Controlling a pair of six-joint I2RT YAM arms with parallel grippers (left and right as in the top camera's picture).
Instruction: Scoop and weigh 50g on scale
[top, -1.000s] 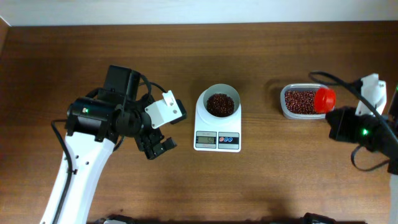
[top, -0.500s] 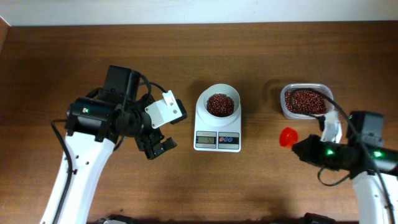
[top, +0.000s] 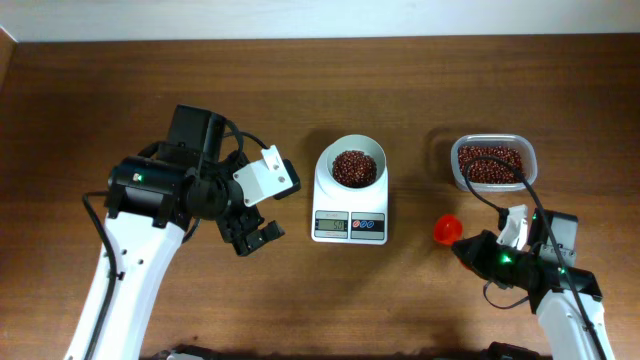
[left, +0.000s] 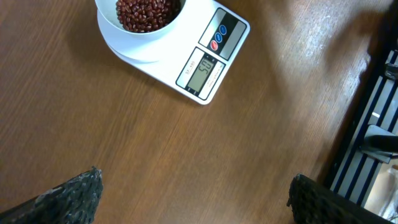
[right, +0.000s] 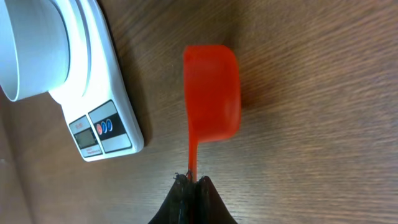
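The right gripper (right: 191, 182) is pinching the light, stiff red scoop (right: 211, 93) by its thin handle end, likely a twist-prone hold, while the left gripper (top: 256, 236) is hanging spread and empty.

Robot lab bench: wooden table (top: 300, 300), two arms (top: 125, 270), white wall (top: 300, 15).

The scale (left: 219, 51) shows 50 on its grey display (left: 203, 69); smaller print there is unreadable.
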